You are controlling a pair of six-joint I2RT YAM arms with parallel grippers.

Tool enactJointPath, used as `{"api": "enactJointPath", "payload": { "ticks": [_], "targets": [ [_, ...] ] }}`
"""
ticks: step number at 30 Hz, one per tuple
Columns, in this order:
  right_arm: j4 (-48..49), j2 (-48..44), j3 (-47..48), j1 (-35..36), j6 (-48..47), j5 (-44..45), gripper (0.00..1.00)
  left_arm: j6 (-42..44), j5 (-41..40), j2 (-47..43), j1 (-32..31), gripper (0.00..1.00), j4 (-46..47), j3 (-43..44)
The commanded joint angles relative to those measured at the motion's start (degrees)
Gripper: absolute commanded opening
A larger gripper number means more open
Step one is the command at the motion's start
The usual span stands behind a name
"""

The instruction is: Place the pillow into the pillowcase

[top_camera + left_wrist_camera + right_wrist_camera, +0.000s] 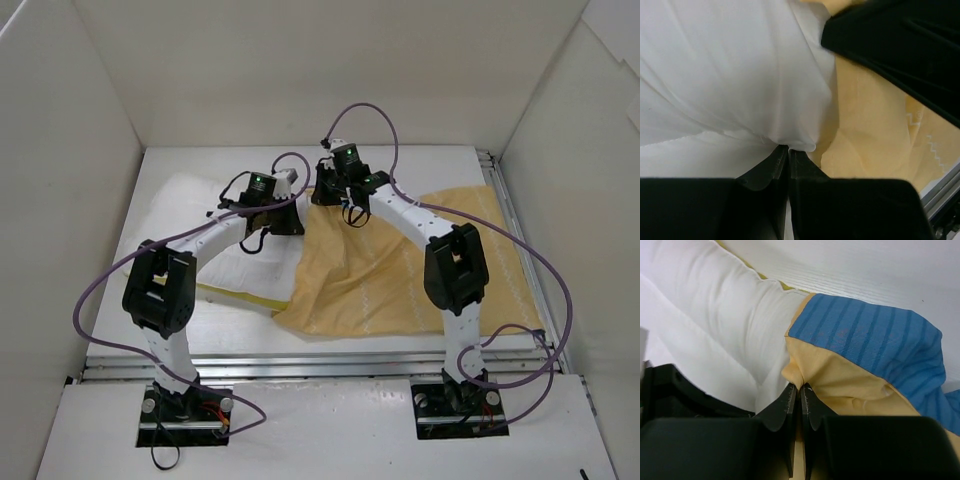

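Note:
The white pillow (pixel 235 262) with yellow piping lies at the left of the table, its right end under the pillowcase edge. The pillowcase (pixel 400 270) lies yellow-orange side up at centre right. My left gripper (pixel 283 222) is shut on a pinch of the pillow's white fabric (pixel 740 75), next to the yellow pillowcase (pixel 875 130). My right gripper (pixel 335 198) is shut on the pillowcase's yellow edge (pixel 840 380), whose blue striped face (pixel 875 340) is folded back; the pillow (pixel 725 310) lies just left of it.
White walls enclose the table on three sides. A metal rail (pixel 330 352) runs along the near edge and another (pixel 510 230) along the right side. Purple cables (pixel 540 270) loop off both arms.

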Motion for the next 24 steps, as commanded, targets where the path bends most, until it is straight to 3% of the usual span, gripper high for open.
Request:
{"api": "enactJointPath", "payload": {
  "ticks": [1, 13, 15, 19, 24],
  "targets": [
    [4.2, -7.2, 5.1, 3.0, 1.4, -6.9, 0.0, -4.7, 6.8, -0.1, -0.1, 0.0, 10.4, 1.9],
    [4.1, -11.9, 1.9, 4.0, -0.5, -2.1, 0.11, -6.0, 9.0, -3.7, 0.4, 0.0, 16.6, -4.0],
    [4.2, -11.0, 1.9, 4.1, -0.5, -2.6, 0.01, -6.3, 10.0, -4.8, 0.4, 0.0, 18.0, -5.3],
    [4.0, -10.0, 2.3, 4.1, -0.2, -2.9, 0.0, -8.2, 12.6, -5.8, 0.4, 0.0, 23.0, -8.3],
    [3.7, -15.3, -6.9, 3.5, 0.7, 7.2, 0.23, -9.5, 11.9, -5.4, 1.5, 0.0, 24.4, -10.1]
  ]
}}
